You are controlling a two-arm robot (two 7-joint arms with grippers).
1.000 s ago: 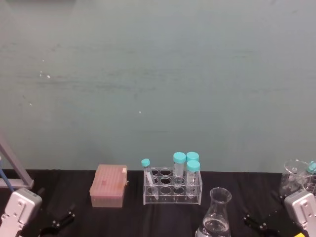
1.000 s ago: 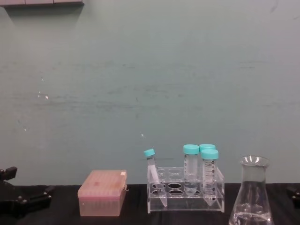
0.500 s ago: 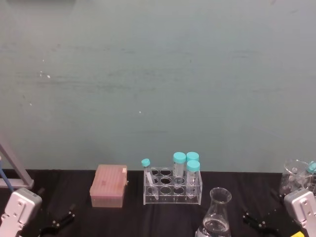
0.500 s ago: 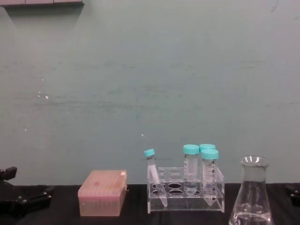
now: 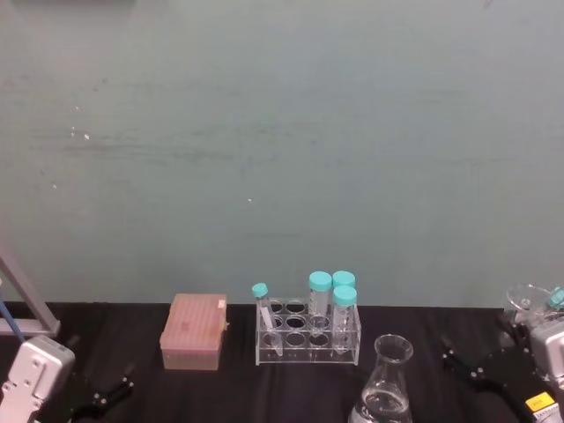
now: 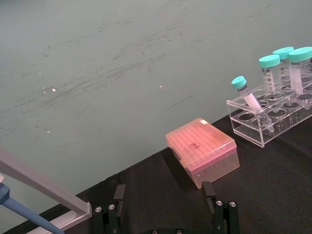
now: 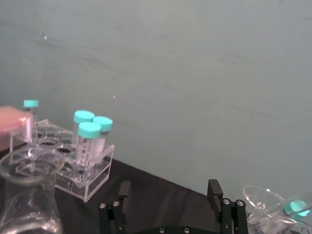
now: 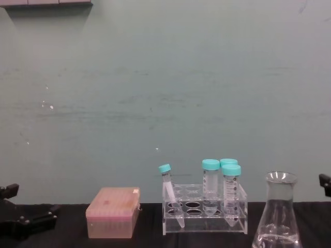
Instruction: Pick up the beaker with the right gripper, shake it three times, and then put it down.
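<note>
Here the beaker stands, base cut off.

We face a scuffed, pale teal wall, streaked with faint horizontal marks, rising evenly lit behind a black tabletop.

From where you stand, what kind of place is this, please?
Most likely a laboratory bench. A glass beaker with clear liquid stands on the black table, near a clear rack holding teal-capped tubes and a pink box, probably pipette tips.
</note>
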